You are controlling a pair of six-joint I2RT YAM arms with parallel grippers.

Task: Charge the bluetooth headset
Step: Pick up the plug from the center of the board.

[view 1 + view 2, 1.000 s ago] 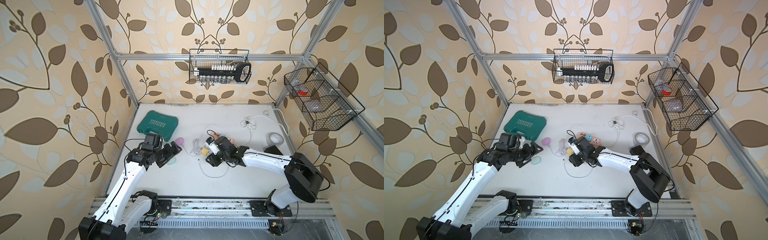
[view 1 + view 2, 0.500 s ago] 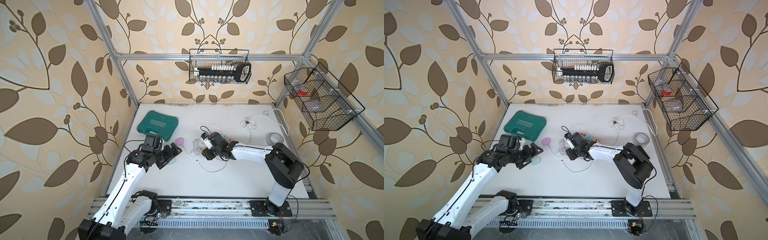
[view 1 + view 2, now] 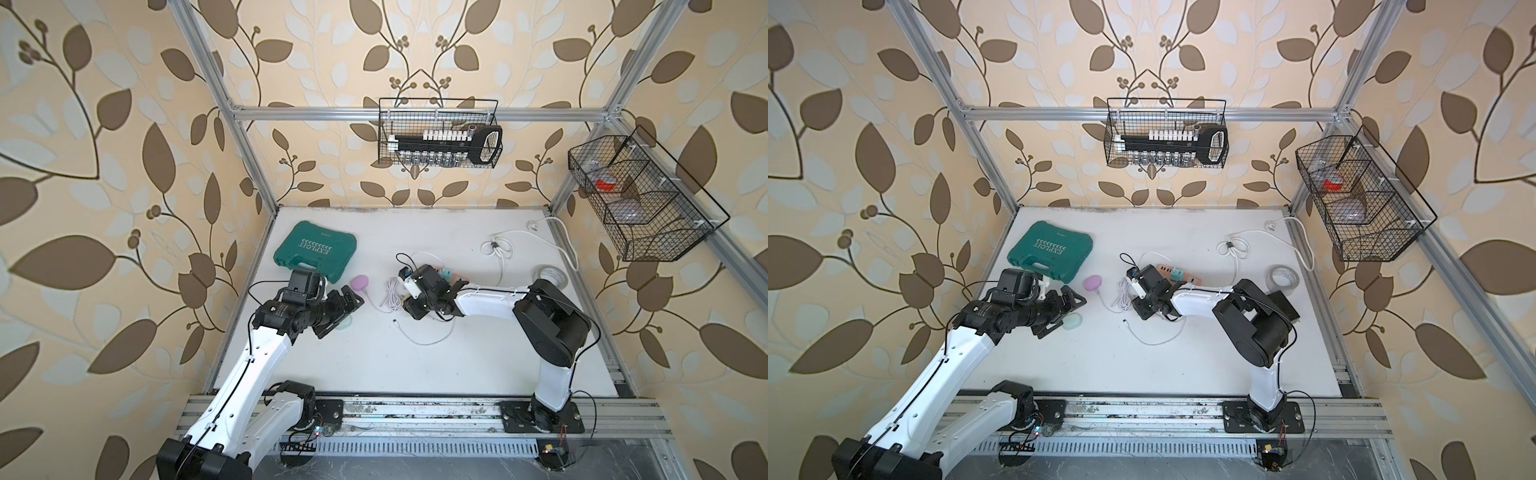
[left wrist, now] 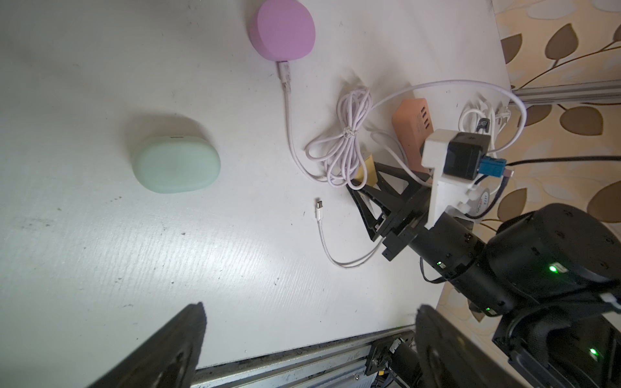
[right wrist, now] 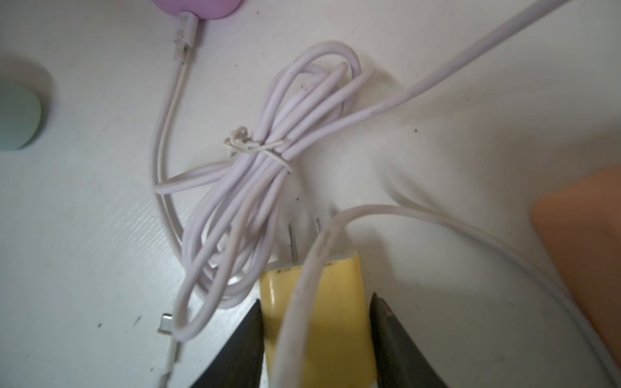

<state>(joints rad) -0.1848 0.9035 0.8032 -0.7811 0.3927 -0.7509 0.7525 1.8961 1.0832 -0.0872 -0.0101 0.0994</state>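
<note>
The mint-green headset case [image 4: 176,164] lies closed on the white table, also showing in a top view [image 3: 1072,321] just beyond my left gripper [image 4: 311,309]. That gripper hovers wide open and empty. A loose white charging cable ends in a bare connector [image 4: 319,205] on the table. My right gripper [image 5: 316,299] is closing on a yellow charger plug [image 5: 339,295], whose two prongs point at a tied lilac cable bundle [image 5: 268,151]. That white cable drapes over the plug. A peach power strip [image 4: 411,117] lies just behind the right gripper [image 3: 409,299].
A lilac case [image 4: 285,33] lies with the lilac cable plugged into it. A green tool case [image 3: 316,249] sits at the back left. At the right are a roll of tape [image 3: 552,276] and a looped white cord [image 3: 498,249]. Wire baskets [image 3: 438,133] hang on the walls.
My right arm has folded and carried its gripper left toward the cable bundle. Its jaws have narrowed onto the yellow plug. The left arm has stayed still.
</note>
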